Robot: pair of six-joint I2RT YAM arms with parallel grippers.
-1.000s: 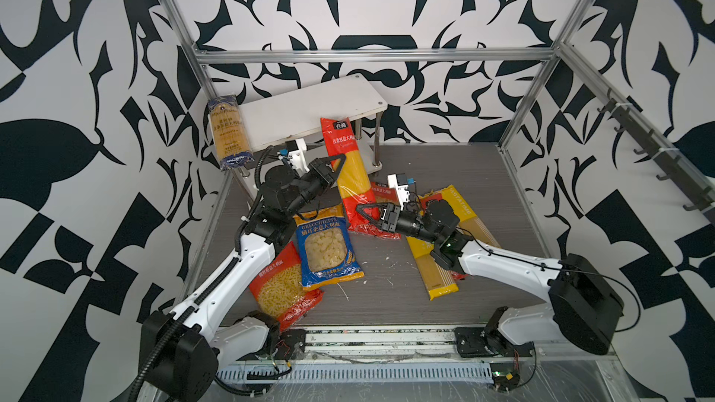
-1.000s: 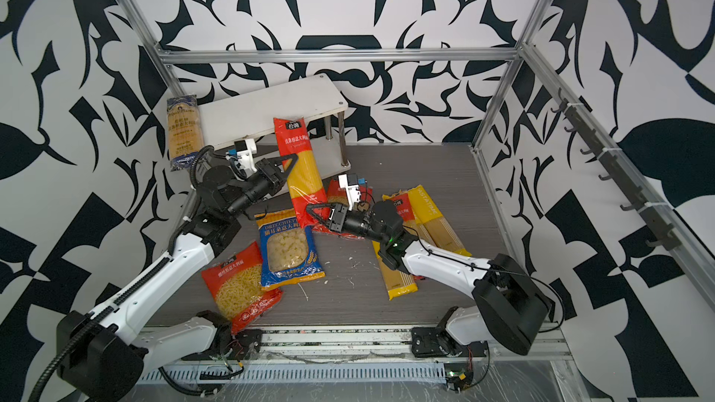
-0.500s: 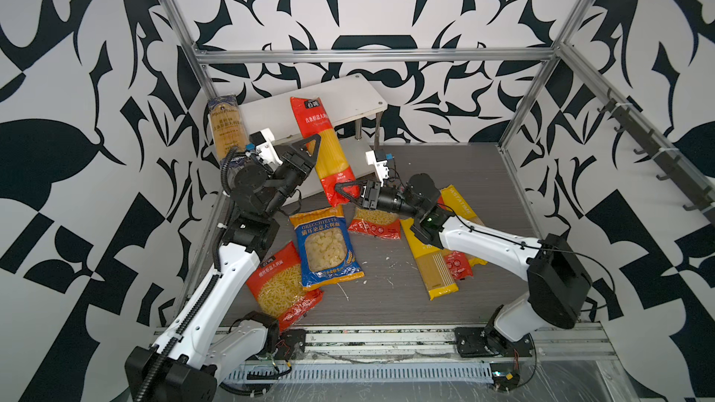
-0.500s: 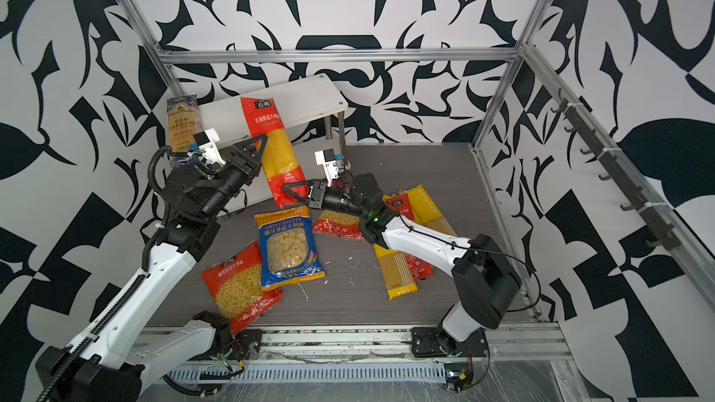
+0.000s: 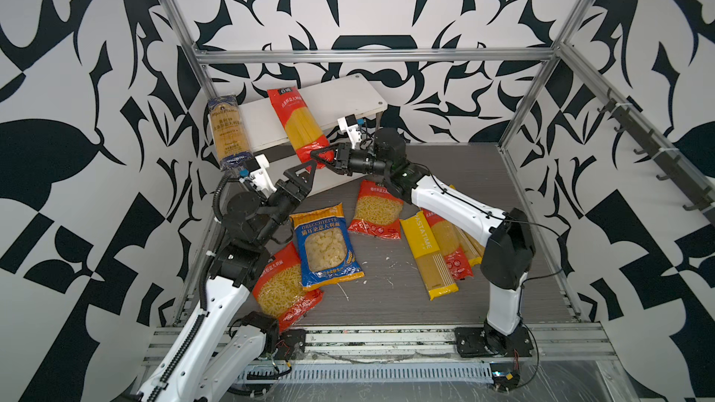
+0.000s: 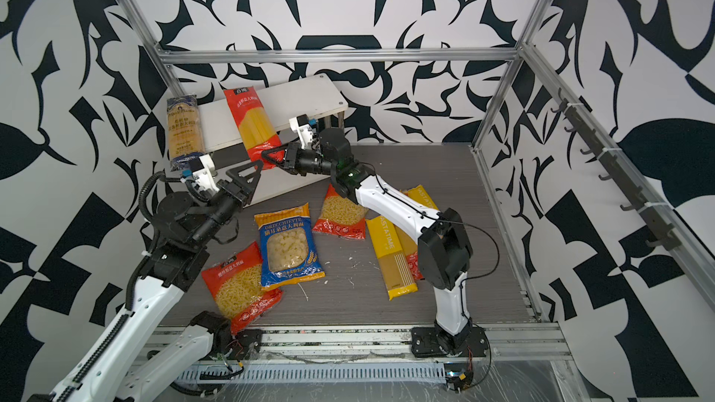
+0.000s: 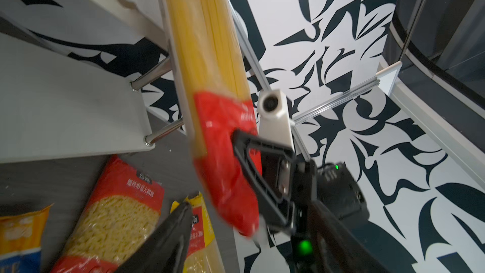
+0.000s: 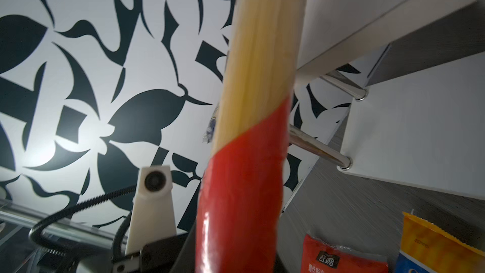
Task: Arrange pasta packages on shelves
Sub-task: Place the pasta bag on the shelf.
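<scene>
While R arm (image 5: 445,203) extends | R jaws grip red spag pack (image 5: 300,125) | L jaws wide

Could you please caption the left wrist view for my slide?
Right gripper grips long red-ended plastic spaghetti pack beside white two-tier shelves.

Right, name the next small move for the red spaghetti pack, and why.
Probably the right claw should slide the red spaghetti pack up onto the top board before releasing: it pinches only the pack's lower end, the pack leans over the board's front edge, and the left claw is open, clear of it.
</scene>
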